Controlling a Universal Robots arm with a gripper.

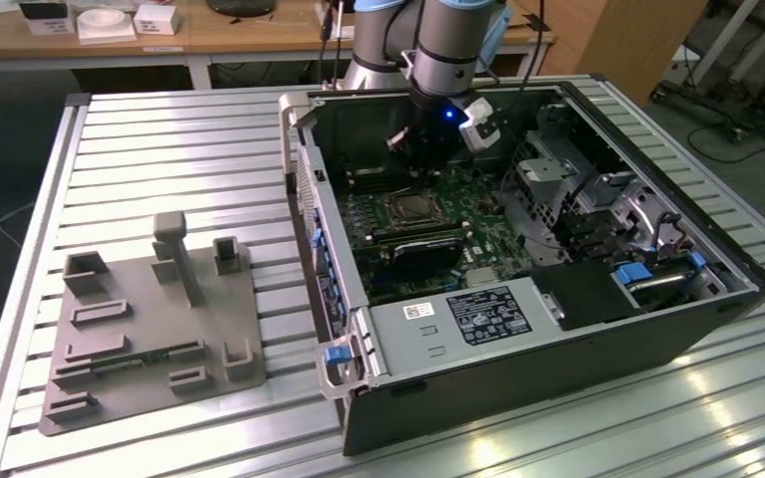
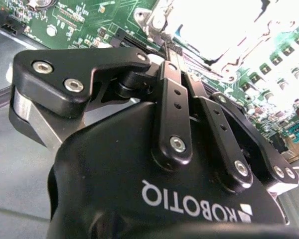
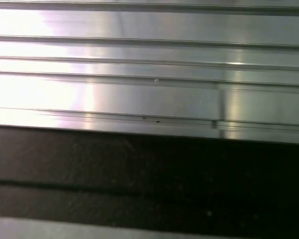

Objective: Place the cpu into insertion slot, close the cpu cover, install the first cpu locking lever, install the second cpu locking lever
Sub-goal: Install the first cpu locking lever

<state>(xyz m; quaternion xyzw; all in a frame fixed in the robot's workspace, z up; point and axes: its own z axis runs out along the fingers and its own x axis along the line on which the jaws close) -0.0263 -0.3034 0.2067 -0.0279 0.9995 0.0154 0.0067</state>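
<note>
In the exterior view my gripper (image 1: 416,169) reaches down into the open computer case, just behind the insertion slot (image 1: 385,211) on the green circuit board (image 1: 469,194). A silvery frame, the cpu cover (image 1: 432,206), lies flat on the slot around a grey square that looks like the cpu (image 1: 409,209). In the second wrist view my gripper (image 2: 167,52) has its black fingers (image 2: 172,94) pressed together, tips close to a metal corner of the socket (image 2: 156,20). Glare washes out most of the socket. I cannot tell whether anything thin is pinched between the tips.
The case walls (image 1: 306,189) ring the board. A drive cage (image 1: 562,174) stands beside the socket, with long memory slots (image 1: 416,239) and then a silver-grey labelled box in front. A grey fixture plate (image 1: 143,329) lies on the slatted aluminium table (image 3: 149,94).
</note>
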